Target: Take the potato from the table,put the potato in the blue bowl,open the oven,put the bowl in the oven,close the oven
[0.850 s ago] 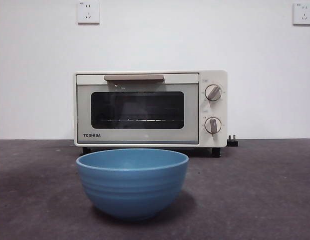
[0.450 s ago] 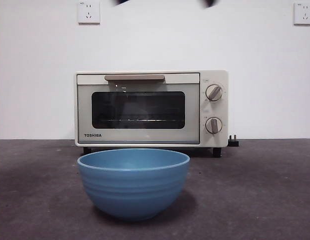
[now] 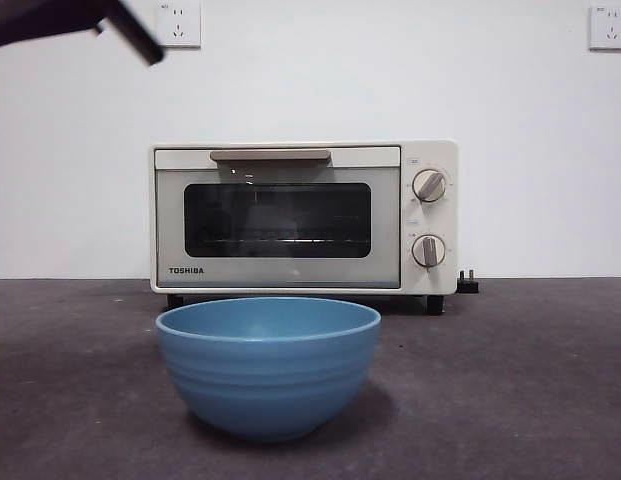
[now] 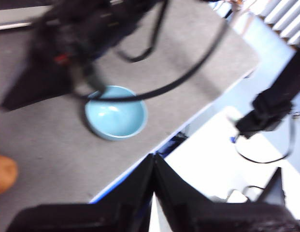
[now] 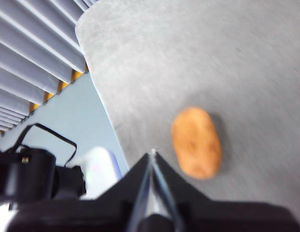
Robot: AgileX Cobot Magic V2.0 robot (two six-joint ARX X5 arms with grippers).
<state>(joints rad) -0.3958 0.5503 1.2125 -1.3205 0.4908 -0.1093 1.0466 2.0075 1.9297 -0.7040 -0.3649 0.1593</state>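
Right hand [image 5: 152, 153] is clenched, empty, above the tabletop [image 5: 246, 53], the potato [image 5: 196, 142] lying well beyond its tips. Left hand [image 4: 153, 157] is clenched too, high over the bowl [image 4: 116, 112]. Oven [image 3: 303, 217] shut.

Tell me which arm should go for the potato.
Right, probably. Its gripper, jaws shut, is still well above the potato on the table. The left gripper, also shut, sees the potato only at the view's edge, with the bowl nearer.

White wall [image 3: 310, 70], two wall sockets [image 3: 177, 24], black plug [image 3: 467, 284], slatted blinds [image 5: 29, 53]
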